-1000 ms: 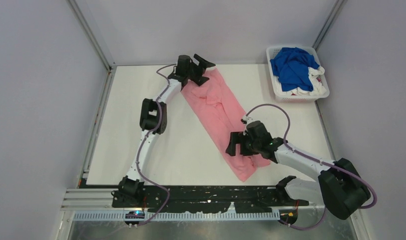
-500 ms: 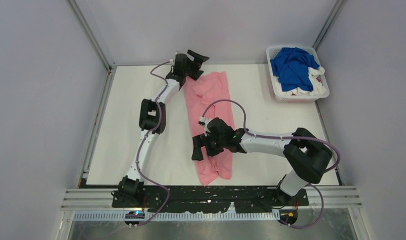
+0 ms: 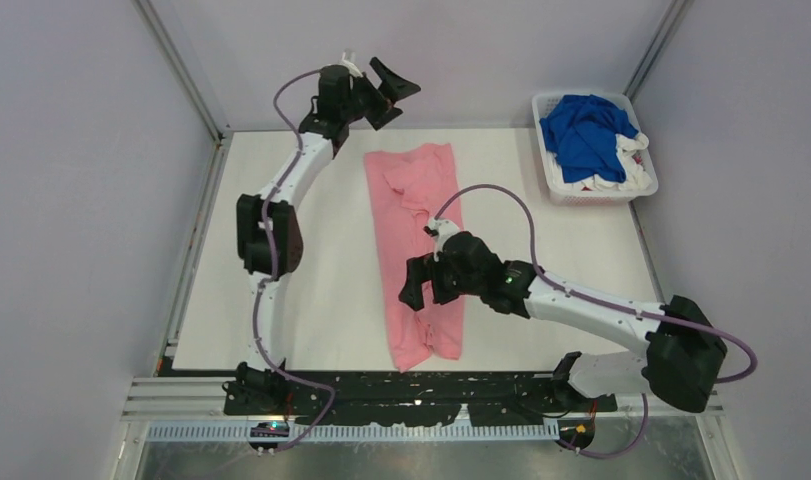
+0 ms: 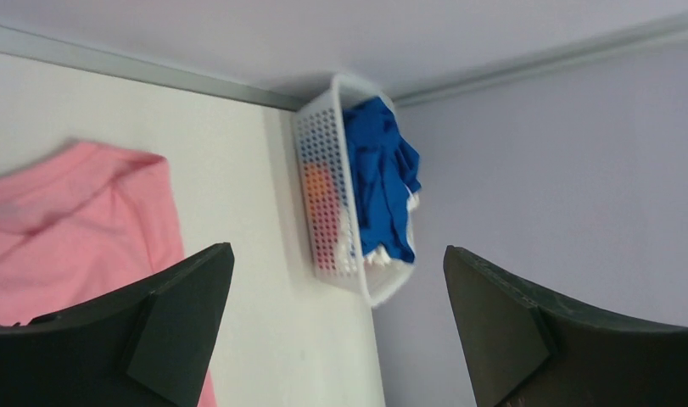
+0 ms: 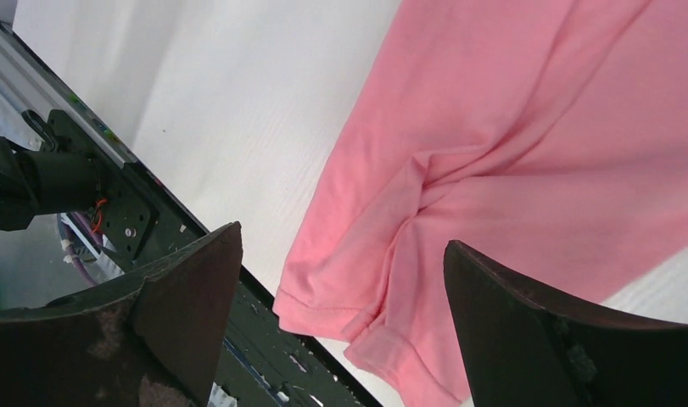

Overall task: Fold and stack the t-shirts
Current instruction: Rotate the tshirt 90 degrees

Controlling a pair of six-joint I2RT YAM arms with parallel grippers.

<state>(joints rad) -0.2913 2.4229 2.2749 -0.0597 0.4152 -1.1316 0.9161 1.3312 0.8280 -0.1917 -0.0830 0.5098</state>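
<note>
A light pink t-shirt, folded into a long narrow strip, lies flat on the white table from the back toward the front edge. My left gripper is open and raised near the back wall, left of the shirt's far end, holding nothing. In the left wrist view the left gripper looks past the pink t-shirt toward the basket. My right gripper is open above the strip's near part. The right wrist view shows the right gripper empty above the pink t-shirt, whose hem and sleeve lie by the table edge.
A white slatted basket stands at the back right corner, holding a royal blue t-shirt over white ones. In the left wrist view the basket and the blue t-shirt show. The black base rail runs along the near edge.
The pink shirt swung from a diagonal to lie nearly straight front to back. My left gripper lifted off its far end toward the back wall. My right gripper moved left, then rose slightly.
</note>
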